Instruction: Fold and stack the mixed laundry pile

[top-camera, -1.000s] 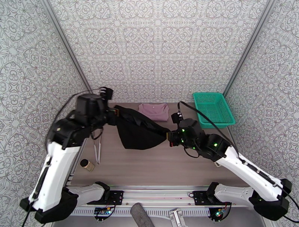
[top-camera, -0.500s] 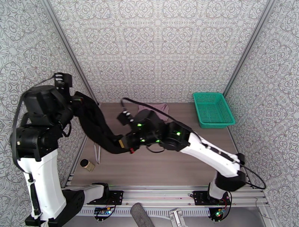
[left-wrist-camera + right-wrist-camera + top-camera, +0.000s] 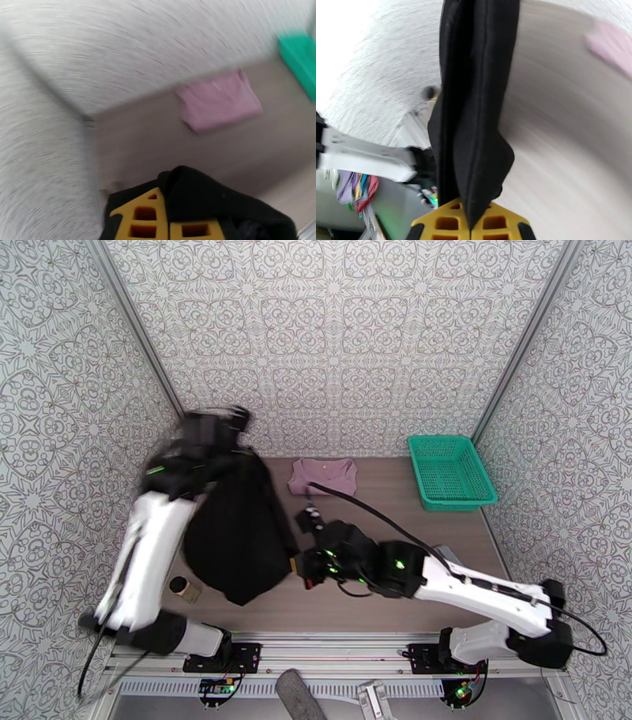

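Left gripper [image 3: 169,224] pinches the black garment [image 3: 237,544] at its top; right gripper [image 3: 471,223] pinches its lower side edge. The mauve-pink shirt [image 3: 322,476] lies apart on the table [image 3: 395,504].

Bright, even light, soft shadows. The left arm [image 3: 154,540] is blurred at nine o'clock; wrist views are smeared behind the sharper black garment [image 3: 474,98].

L arm [image 3: 158,532] blurred; pink shirt [image 3: 219,100] smeared (wrist cam); basket [image 3: 300,55] edge-cropped; black garment [image 3: 205,197] covers L gripper [image 3: 168,223].
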### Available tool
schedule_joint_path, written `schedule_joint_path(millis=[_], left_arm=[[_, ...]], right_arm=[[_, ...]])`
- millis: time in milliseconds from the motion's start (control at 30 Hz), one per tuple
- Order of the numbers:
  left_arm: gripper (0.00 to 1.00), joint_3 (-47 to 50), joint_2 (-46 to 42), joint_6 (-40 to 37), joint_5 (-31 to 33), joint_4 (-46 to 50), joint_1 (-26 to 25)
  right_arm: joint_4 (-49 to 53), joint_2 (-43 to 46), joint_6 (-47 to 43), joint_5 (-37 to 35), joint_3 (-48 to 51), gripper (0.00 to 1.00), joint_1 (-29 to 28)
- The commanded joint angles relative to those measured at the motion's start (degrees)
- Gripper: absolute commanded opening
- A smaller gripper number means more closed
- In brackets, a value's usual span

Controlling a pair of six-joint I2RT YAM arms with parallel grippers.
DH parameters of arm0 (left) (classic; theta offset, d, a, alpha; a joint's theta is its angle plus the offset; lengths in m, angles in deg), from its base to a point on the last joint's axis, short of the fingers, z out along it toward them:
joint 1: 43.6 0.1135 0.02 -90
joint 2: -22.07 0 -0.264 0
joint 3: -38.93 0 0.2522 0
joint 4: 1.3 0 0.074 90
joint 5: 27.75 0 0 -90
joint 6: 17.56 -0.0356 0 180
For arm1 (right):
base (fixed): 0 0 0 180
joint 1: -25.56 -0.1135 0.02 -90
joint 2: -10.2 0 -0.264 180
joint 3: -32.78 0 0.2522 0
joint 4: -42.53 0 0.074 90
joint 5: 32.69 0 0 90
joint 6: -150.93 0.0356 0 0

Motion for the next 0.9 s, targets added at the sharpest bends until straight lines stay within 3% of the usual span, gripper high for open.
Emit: schedule_joint_path(millis=[0, 100, 233, 433, 467, 600, 633, 867], left_arm=[[0.00, 2.2, 12.6, 0.1, -4.2, -6.5, -5.2], [0.00, -4.3, 27.4, 1.2, -6.8, -6.2, -9.8], [0.00, -20.0, 42.5, 2.1, -8.9, -3.8, -15.4], [0.03, -37.2, 55.2, 3.5, -12.6, -0.9, -20.1], [0.17, -37.3, 55.7, 3.8, -13.2, -1.5, -20.5], [0.88, -34.4, 55.3, 5.6, -16.5, -7.1, -21.3], [0.99, -33.5, 54.4, 6.0, -17.1, -8.7, -21.3], [1.00, -30.9, 44.1, 7.4, -18.1, -15.5, -21.4]], right_arm=[[-3.9, 4.3, 11.0, -6.7, 13.5, 0.00, 3.2], [0.1, 8.2, 17.0, -14.3, 22.1, 0.00, 4.9], [11.1, 13.2, 23.3, -24.8, 27.9, 0.00, 5.5], [16.4, 19.4, 31.6, -27.7, 37.4, 0.00, 7.5], [16.2, 20.1, 32.4, -27.4, 38.8, 0.00, 7.9], [15.6, 21.9, 32.6, -25.8, 41.6, 0.29, 10.3], [16.0, 22.3, 31.7, -25.9, 41.3, 0.36, 10.8], [18.9, 23.7, 20.0, -25.4, 34.5, 0.42, 16.6]])
